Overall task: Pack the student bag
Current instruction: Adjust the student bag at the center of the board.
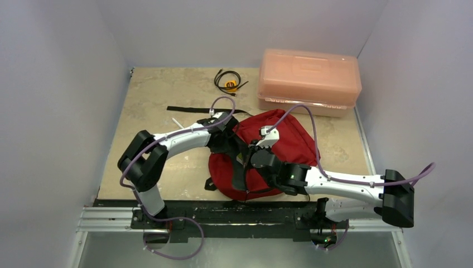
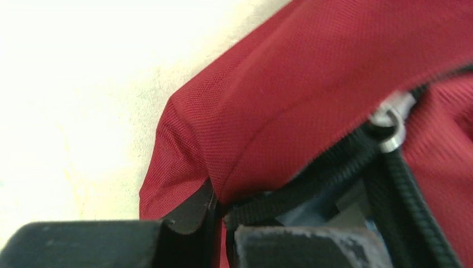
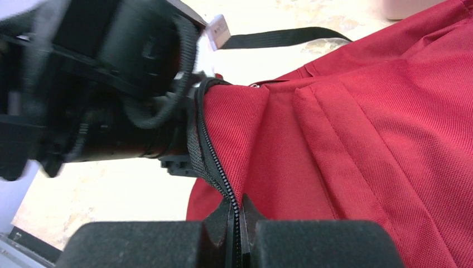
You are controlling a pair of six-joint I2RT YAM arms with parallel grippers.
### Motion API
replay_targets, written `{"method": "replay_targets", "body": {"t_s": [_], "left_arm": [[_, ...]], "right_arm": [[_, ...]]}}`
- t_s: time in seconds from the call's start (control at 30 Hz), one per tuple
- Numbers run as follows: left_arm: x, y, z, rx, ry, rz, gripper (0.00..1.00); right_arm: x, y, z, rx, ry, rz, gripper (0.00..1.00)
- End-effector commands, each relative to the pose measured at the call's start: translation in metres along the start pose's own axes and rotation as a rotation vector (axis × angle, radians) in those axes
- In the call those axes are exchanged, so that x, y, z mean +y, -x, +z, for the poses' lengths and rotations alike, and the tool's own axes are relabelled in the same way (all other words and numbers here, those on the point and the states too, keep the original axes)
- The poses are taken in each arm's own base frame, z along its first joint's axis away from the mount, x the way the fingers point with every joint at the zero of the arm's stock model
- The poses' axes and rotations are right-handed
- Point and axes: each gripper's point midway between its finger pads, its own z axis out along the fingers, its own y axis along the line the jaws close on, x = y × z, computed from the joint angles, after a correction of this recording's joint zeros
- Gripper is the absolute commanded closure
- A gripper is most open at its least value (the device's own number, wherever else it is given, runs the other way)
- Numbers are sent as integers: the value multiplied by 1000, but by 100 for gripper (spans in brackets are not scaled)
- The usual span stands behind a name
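The dark red student bag (image 1: 290, 139) lies in the middle of the table, its black zipper open along the left side. My left gripper (image 1: 230, 140) is shut on the bag's zipper edge; in the left wrist view its jaws (image 2: 223, 220) pinch red fabric and black zipper tape, with a silver zipper pull (image 2: 390, 120) and grey lining beyond. My right gripper (image 1: 255, 157) is shut on the opposite zipper edge; in the right wrist view the jaws (image 3: 235, 223) clamp the black zipper teeth (image 3: 215, 167), and the left arm's wrist (image 3: 111, 84) is close behind.
A pink translucent plastic box (image 1: 309, 81) stands at the back right. A coiled black cable with a yellow tape measure lies at the back. A black strap (image 1: 192, 109) runs along the table left of the bag. Grey walls enclose the table.
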Motion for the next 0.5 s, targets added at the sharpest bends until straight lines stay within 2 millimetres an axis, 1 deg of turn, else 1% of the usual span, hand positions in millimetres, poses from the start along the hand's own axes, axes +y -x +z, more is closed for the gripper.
{"method": "replay_targets", "body": {"t_s": [0.0,0.07,0.1,0.13,0.2,0.23,0.3,0.33,0.37,0.47], "left_arm": [[-24,29,-61,-111,-205,164,100],[-21,31,-84,-150,-278,203,100],[-20,31,-92,-175,-331,208,100],[-24,27,-104,-181,-423,214,100],[-27,17,-117,-193,-612,200,100],[-30,16,-127,-203,-709,177,100],[-28,12,-134,-215,-826,147,100],[-25,10,-133,-221,-837,143,100],[-23,8,-131,-223,-835,142,100],[-19,3,-124,-211,-844,141,100]], "right_arm": [[-4,13,1,-50,-12,22,100],[-1,12,2,-40,3,-10,100],[1,12,3,-32,14,-31,100],[5,11,4,-22,34,-52,100],[16,6,6,13,96,-103,100],[21,3,8,38,116,-127,100],[30,-4,10,87,146,-153,100],[38,-10,10,122,182,-169,100],[50,-13,8,157,230,-174,98],[71,-28,8,250,307,-196,83]]}}
